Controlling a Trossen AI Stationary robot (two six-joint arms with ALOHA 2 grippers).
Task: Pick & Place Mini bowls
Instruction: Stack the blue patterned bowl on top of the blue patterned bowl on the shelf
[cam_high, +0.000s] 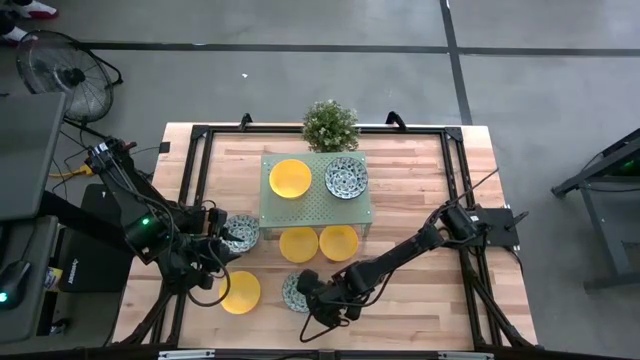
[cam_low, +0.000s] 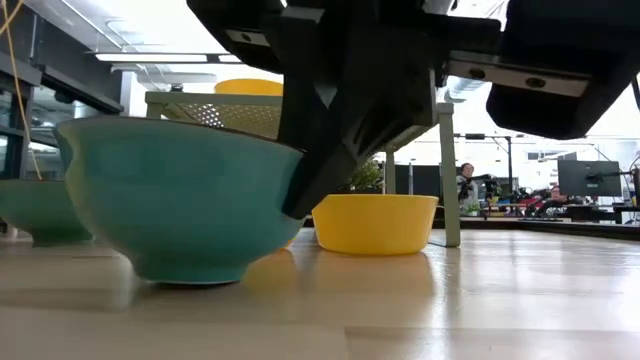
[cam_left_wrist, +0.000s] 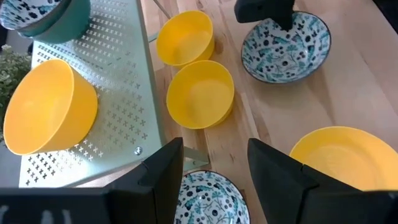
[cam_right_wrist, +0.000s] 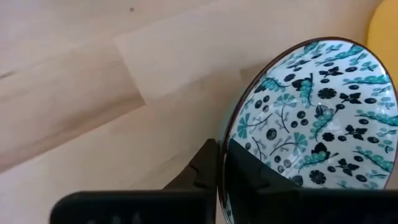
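Several mini bowls show in the high view. A yellow bowl (cam_high: 290, 178) and a patterned bowl (cam_high: 346, 178) stand on a green perforated shelf (cam_high: 315, 212). Two yellow bowls (cam_high: 298, 243) (cam_high: 338, 242) rest on the table before it, and a third (cam_high: 240, 292) sits near the left front. My left gripper (cam_left_wrist: 214, 168) is open above a patterned bowl (cam_left_wrist: 205, 200) by the shelf's left end, touching nothing. My right gripper (cam_right_wrist: 224, 162) is shut on another patterned bowl (cam_high: 294, 292) at the near middle. My right gripper pinches the patterned bowl by its rim (cam_right_wrist: 222, 152), with one finger (cam_right_wrist: 200, 167) outside the wall and one finger (cam_right_wrist: 264, 183) inside the hollow. The fingers slant down from the table's right. The bowl stands upright with its foot (cam_low: 190, 272) on the table.
A small potted plant (cam_high: 330, 125) stands behind the shelf at the far edge. A black frame (cam_high: 195, 150) runs around the tabletop. Bare wood (cam_high: 420, 190) lies to the right of the shelf. People sit far off in the room (cam_low: 465, 185).
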